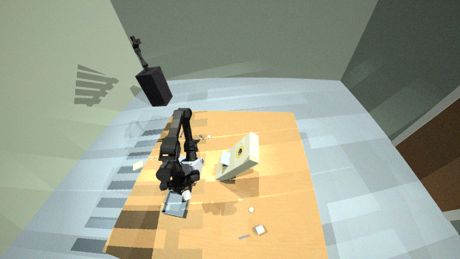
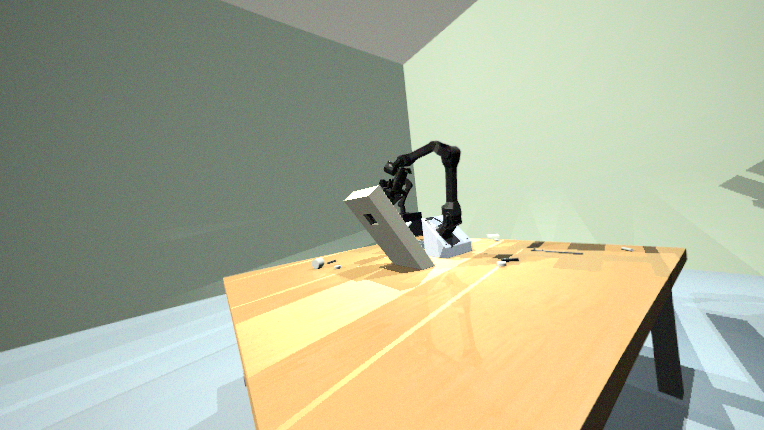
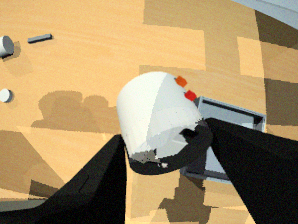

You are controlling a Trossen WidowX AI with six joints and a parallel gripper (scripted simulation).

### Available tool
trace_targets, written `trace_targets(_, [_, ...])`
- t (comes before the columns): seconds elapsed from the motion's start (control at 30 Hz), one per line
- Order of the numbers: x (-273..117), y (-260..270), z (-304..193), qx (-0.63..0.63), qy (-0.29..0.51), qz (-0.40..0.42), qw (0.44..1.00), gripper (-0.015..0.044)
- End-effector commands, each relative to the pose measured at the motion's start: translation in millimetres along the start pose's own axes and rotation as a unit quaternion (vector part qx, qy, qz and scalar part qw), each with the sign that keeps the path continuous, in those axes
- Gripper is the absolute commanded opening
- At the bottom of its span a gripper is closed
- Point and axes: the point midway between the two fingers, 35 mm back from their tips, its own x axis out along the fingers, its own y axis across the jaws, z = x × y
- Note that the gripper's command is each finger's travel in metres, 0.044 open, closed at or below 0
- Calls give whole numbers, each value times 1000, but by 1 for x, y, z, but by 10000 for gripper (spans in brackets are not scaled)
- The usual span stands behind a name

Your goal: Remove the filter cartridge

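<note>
The round filter cartridge (image 1: 186, 194) (image 3: 152, 107) is a white cylinder with a dark end and small orange and red marks on its side. My gripper (image 1: 184, 191) (image 3: 164, 133) is shut on it, one finger at either side, and holds it in the air. In the top view it overlaps the upper right part of the grey tray (image 1: 173, 215) (image 3: 232, 107); its exact height is unclear. The pale service panel (image 1: 253, 144) (image 2: 392, 229) leans on the table, its yellow-ringed opening (image 1: 239, 152) dark. The slots are not visible, and the panel partly hides the gripper in the exterior view.
A pale block (image 1: 225, 158) sticks out from the panel face. The light robot base (image 1: 197, 167) (image 2: 441, 243) stands left of the panel in the top view. A white cylinder (image 1: 259, 229) (image 3: 5, 46), a white disc (image 1: 251, 209) (image 3: 5, 95) and a grey bar (image 1: 244, 237) (image 3: 40, 38) lie on the table.
</note>
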Motion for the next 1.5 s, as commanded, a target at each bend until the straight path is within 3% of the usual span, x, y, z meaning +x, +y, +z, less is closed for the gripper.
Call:
trace_targets(0.0, [13,-25,-9,37,1,-18,999,0])
trace_targets(0.73, [88,-137,-106,240,5,-139,961,0])
trace_targets(1.43, [154,-139,-149,246,6,-142,959,0])
trace_targets(1.47, [152,-137,-148,248,11,-139,959,26])
